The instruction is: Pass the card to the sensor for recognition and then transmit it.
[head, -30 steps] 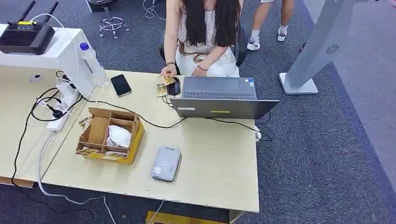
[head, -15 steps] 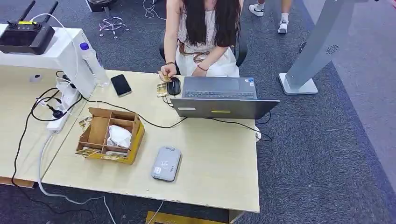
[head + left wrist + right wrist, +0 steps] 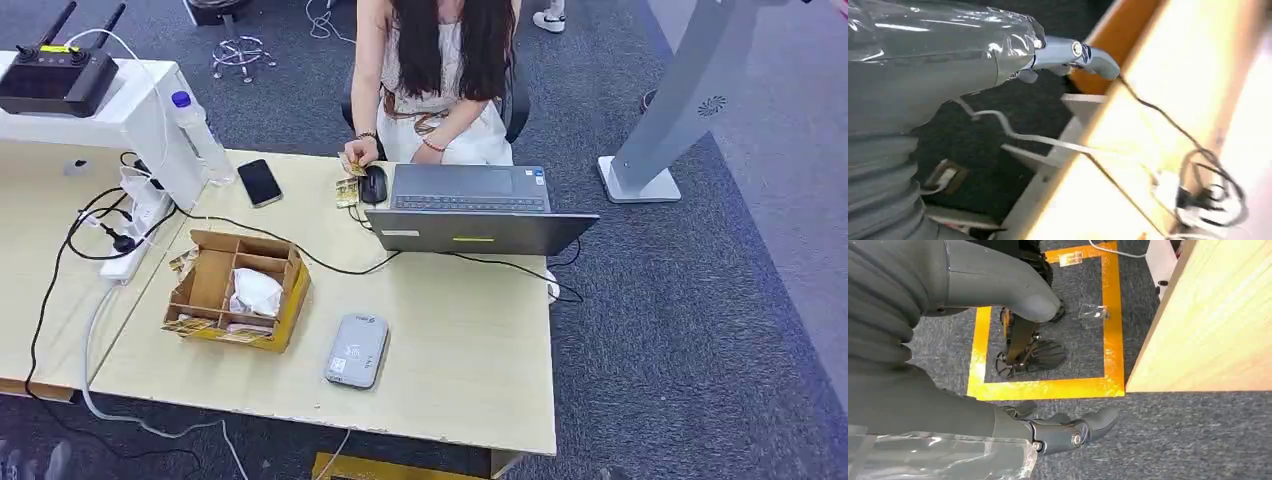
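- The card [image 3: 356,169] is a small yellowish rectangle at the far edge of the table [image 3: 470,340], pinched in the hand of a person [image 3: 358,153] seated there, just beside a black mouse [image 3: 372,184]; more cards [image 3: 346,192] lie on the wood below it.
- The sensor [image 3: 356,350], a flat grey reader, lies near my edge of the table, well apart from the card, beside a divided cardboard box [image 3: 238,288].
- An open laptop [image 3: 478,208] stands between the person and the reader's side of the table.
- My left hand [image 3: 1068,55] hangs below the table's edge, holding nothing, fingers loosely extended.
- My right hand [image 3: 1058,432] hangs over the grey carpet beside the table, holding nothing, fingers loosely spread.
- My judgement: the card will be light, thin, stiff and slick. Flat on wood it would be hard to lift, so taking it from the person's fingers by a free edge, thumb against fingers, looks best, leaving its face clear for the reader.
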Tool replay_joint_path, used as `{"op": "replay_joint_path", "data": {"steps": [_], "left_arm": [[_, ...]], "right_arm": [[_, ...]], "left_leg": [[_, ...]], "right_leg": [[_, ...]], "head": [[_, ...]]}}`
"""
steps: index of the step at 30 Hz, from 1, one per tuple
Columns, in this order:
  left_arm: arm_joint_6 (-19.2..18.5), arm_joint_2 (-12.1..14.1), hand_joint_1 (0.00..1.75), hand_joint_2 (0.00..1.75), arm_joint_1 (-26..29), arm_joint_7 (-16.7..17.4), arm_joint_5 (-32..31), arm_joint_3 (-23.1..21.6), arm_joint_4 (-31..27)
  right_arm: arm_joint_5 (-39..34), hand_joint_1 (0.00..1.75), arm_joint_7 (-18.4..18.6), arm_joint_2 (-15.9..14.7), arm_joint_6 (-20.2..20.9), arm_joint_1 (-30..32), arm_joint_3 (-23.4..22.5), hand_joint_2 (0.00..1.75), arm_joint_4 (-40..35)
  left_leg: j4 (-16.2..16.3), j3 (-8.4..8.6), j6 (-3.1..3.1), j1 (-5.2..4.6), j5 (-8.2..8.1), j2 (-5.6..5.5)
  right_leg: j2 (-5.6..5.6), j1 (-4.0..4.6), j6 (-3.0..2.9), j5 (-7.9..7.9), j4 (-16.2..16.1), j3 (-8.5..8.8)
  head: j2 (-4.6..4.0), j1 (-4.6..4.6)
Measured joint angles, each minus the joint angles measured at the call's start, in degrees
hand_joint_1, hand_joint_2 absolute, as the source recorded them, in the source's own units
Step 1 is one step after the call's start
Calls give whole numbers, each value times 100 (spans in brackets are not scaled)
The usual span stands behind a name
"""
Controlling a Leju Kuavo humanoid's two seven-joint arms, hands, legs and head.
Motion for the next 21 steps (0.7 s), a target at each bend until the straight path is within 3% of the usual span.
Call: {"op": "replay_joint_path", "data": {"steps": [6,21], "left_arm": [[582,20,0,175,-435,37,-883,-370,-247],[1576,278,0,175,-1774,783,-3279,-1685,-220]], "right_arm": [[201,0,-4,52,2,-106,-57,175,39],[557,0,72,184,2,-294,-66,175,114]], "left_leg": [[1,4,-3,0,6,-1],[4,5,-7,1,9,1]], "right_leg": [[0,0,-2,3,0,2],[5,0,-5,8,4,1]], "head": [[0,0],[0,-2]]}}
